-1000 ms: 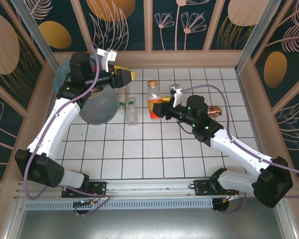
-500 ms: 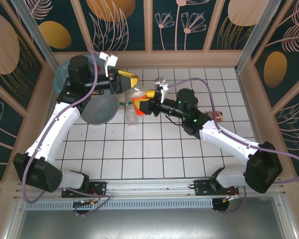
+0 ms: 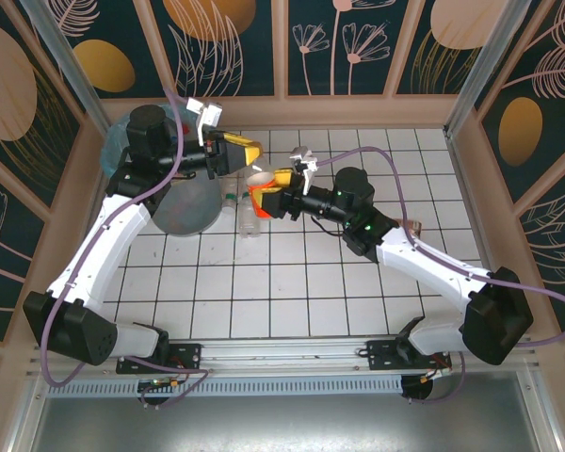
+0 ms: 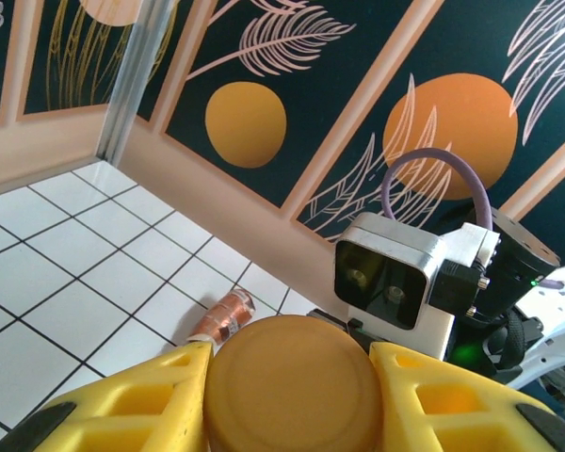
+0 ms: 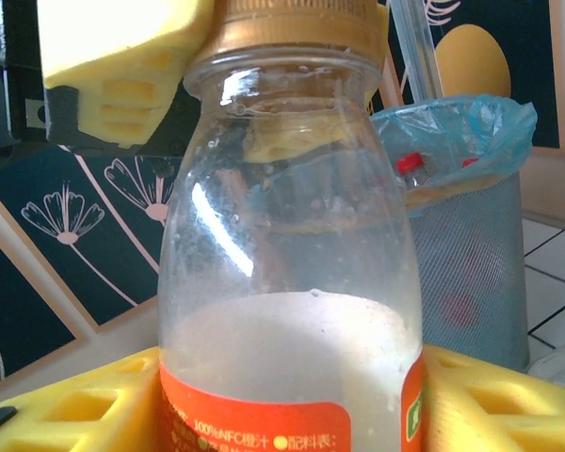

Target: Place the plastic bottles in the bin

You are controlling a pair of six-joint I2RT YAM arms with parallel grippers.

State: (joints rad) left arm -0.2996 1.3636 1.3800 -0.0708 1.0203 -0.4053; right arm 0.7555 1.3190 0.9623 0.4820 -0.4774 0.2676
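A clear plastic bottle (image 3: 262, 195) with an orange label and tan cap hangs in the air between my two grippers, just right of the bin (image 3: 184, 215). My left gripper (image 3: 251, 162) is shut on its cap (image 4: 292, 381), a yellow finger pressed against each side. My right gripper (image 3: 276, 196) flanks the bottle's labelled body (image 5: 292, 377); its fingers (image 5: 71, 405) lie flush on both sides, and no gap shows. The bin (image 5: 471, 254) is grey with a light blue bag, and red-capped bottles (image 5: 410, 162) lie inside it.
Two small clear bottles (image 3: 249, 217) (image 3: 230, 195) lie on the white tiles beside the bin. A brown-labelled bottle (image 3: 411, 226) (image 4: 221, 318) lies to the right, behind my right arm. Wooden walls close in the table at the back and on both sides.
My right arm carried the orange-labelled bottle left and up to the left gripper. The left gripper has closed on its cap. Little has moved in the last half second.
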